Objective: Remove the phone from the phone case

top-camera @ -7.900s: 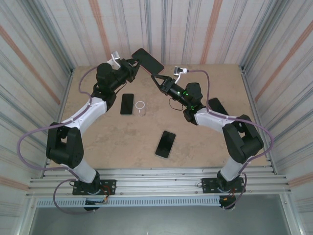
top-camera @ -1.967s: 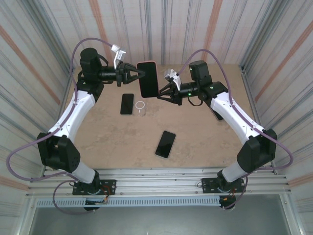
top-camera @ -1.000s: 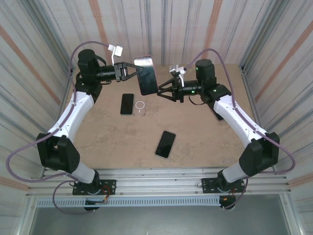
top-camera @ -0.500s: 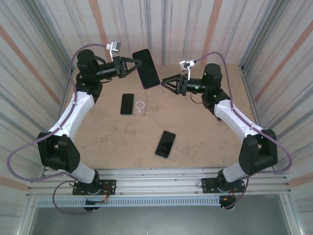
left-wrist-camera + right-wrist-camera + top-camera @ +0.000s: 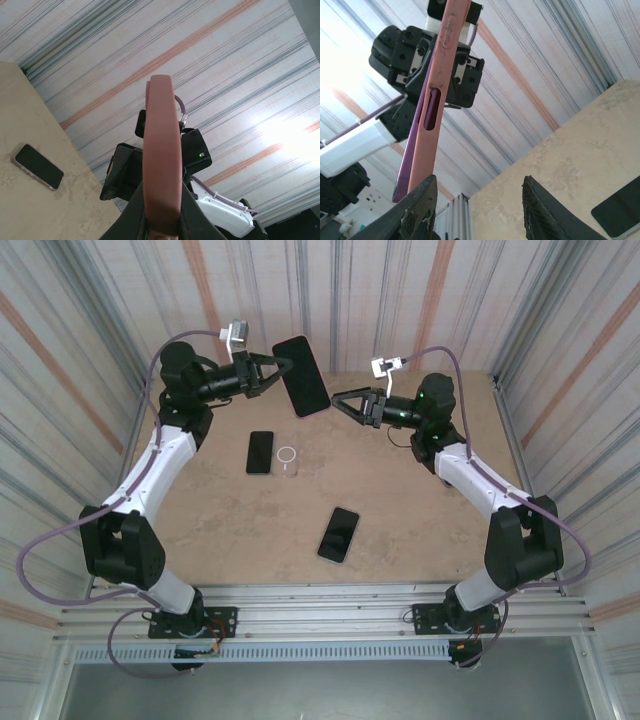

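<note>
Striped metal walls close round a tan bench (image 5: 400, 530). From above, the left fingers (image 5: 272, 369) pinch the phone case (image 5: 302, 375) by its 9 o'clock edge. They hold it in the air over the bench's 12 o'clock end, dark face tilted up. The right fingers (image 5: 348, 401) stand spread at its 4 o'clock, near it but apart, with nothing between them. A loose phone (image 5: 260, 452) and a small ring (image 5: 288, 456) lie flat just left of the bench's middle. A second loose phone (image 5: 339, 534) lies toward 6 o'clock.

On the left wrist camera the case shows edge-on, a pink band running up from 6 o'clock. The left fingers are pressed tight on its lower end, and the right arm's black wrist is behind it.

On the right wrist camera the pink edge, with a slot cut in it, leans from 7 toward 12 o'clock. A purple strip along its side is probably the phone (image 5: 404, 170) seated inside. The right fingers sit wide apart at the lower rim and touch nothing.

By its look the case is soft and rubbery and should give at a corner. The phone would be stiff, smooth and slippery, and likely to crack if dropped from this height. A free corner or the long edge away from the left fingers looks the best place to take hold and peel the lip back.
</note>
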